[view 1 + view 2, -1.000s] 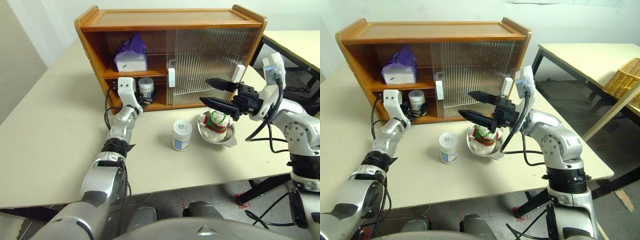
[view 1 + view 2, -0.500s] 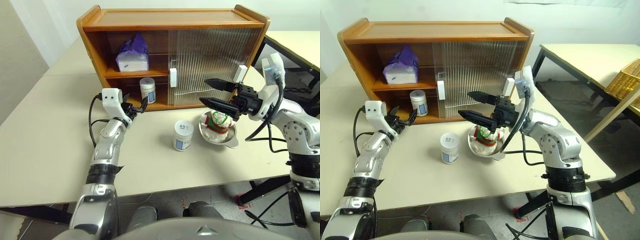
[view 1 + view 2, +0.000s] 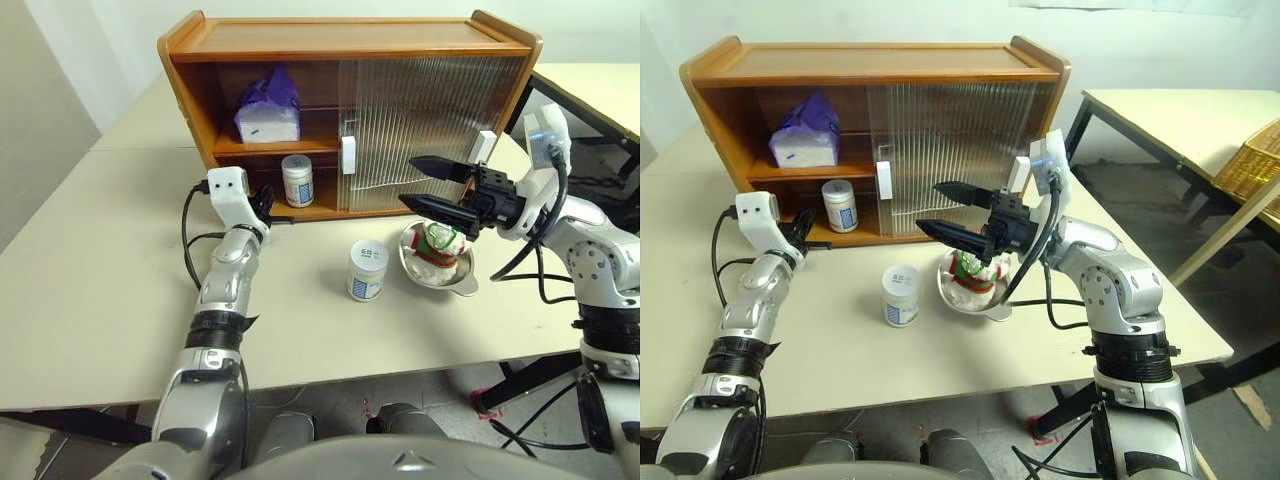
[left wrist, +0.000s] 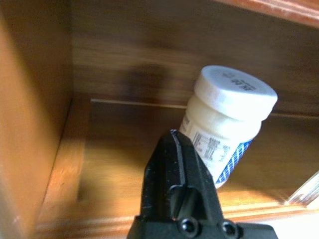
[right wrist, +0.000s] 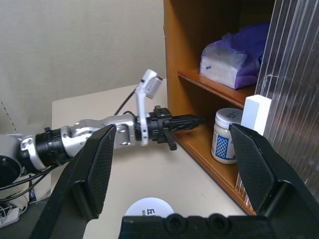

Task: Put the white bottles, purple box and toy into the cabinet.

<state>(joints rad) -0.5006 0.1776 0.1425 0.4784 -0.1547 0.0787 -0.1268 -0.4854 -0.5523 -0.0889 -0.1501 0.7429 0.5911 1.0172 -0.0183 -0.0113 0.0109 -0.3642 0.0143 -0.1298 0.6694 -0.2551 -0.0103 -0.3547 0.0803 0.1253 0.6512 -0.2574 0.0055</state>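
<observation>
The cabinet [image 3: 340,38] stands at the back of the table with its left bay open. The purple box [image 3: 267,110] lies on the upper shelf. One white bottle [image 3: 296,180] stands upright on the lower shelf, and it is close ahead in the left wrist view [image 4: 227,114]. My left gripper [image 3: 280,217] is shut and empty, just outside the lower shelf's front edge, left of that bottle. The other white bottle [image 3: 366,269] stands on the table. The toy [image 3: 437,245] sits in a steel bowl [image 3: 462,280]. My right gripper [image 3: 408,181] hangs open above the toy, pointing left.
A ribbed sliding door [image 3: 420,120] with a white handle [image 3: 345,155] covers the cabinet's right half. A black cable [image 3: 190,240] loops beside my left forearm. A second table [image 3: 1170,110] and a wicker basket [image 3: 1250,160] stand to the right.
My left gripper has pulled back out of the lower shelf, leaving the white bottle standing there, and has then shut. The right arm has not moved.
</observation>
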